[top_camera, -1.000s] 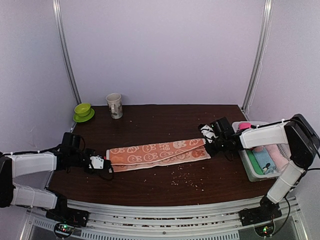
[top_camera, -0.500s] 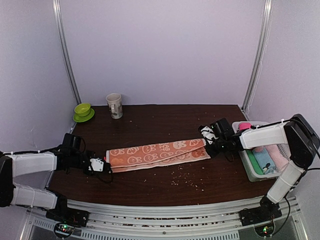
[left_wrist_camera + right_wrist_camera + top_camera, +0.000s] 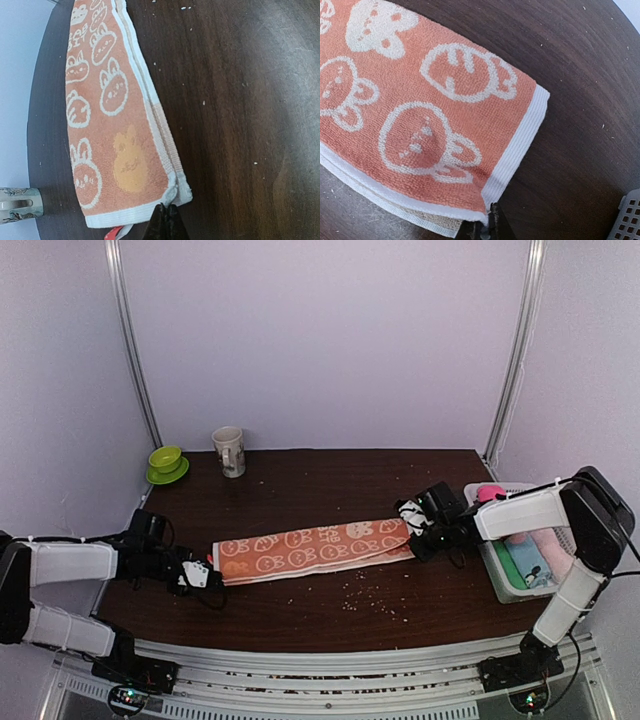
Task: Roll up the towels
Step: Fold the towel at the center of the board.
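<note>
Towel cloth lies stretched in a long folded strip across the middle of the dark table [image 3: 330, 490], each end caught by an arm. This orange towel [image 3: 315, 548] with white bunny faces runs left to right, its right end a little farther from the arm bases than its left.

The left gripper [image 3: 207, 573] sits low at the strip's left end. In the left wrist view its fingers are clenched together on the white hem at the corner nearest them, and the cloth runs straight away from the tips. A small red tag pokes out just beside them.

The right gripper [image 3: 412, 530] is at the opposite end. Its wrist view shows the fingers pinched tight on the corner of the white border, with the folded layers fanning slightly along the edge beside them.

The pink towel [image 3: 488, 492] rests in the white basket [image 3: 497, 585] at the table's right edge, just behind the right arm, well apart from both claws.

A mug [image 3: 229, 451] and a green cup [image 3: 166, 464] stand at the far left corner.
</note>
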